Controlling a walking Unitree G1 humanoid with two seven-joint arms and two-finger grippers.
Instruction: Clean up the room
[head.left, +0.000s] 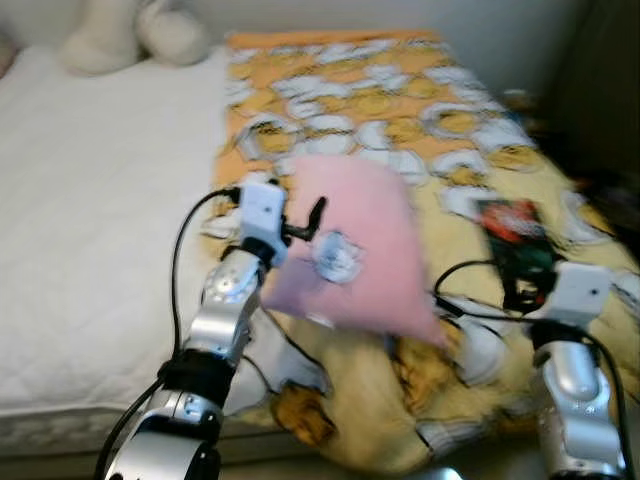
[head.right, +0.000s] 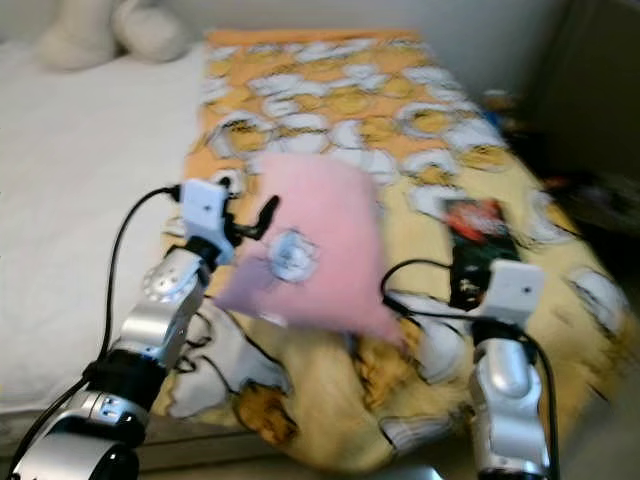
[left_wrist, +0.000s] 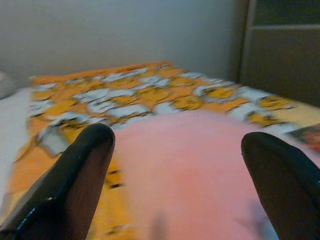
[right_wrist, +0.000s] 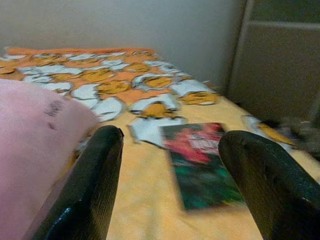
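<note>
Clearly both grippers have their fingers spread with nothing held: the left gripper (left_wrist: 175, 165) faces the pink pillow (head.left: 355, 255), which lies below and beyond its open fingers, while the right gripper (right_wrist: 172, 165) points at a red and green book (right_wrist: 202, 162) lying just beyond its fingertips, with the pillow off past one finger. From here the likely slip, as I judge it, is a shallow pinch on the soft pillow: if the fingers close only on its puffed edge, the fabric could squeeze out and drop back. Both things rest on a rumpled yellow and orange cartoon blanket (head.left: 390, 110) spread over a white bed (head.left: 90, 210). Cream plush toys (head.left: 135, 35) sit at the head, and a pale wall (left_wrist: 125, 35) and dark cupboard (left_wrist: 282, 45) stand behind.
</note>
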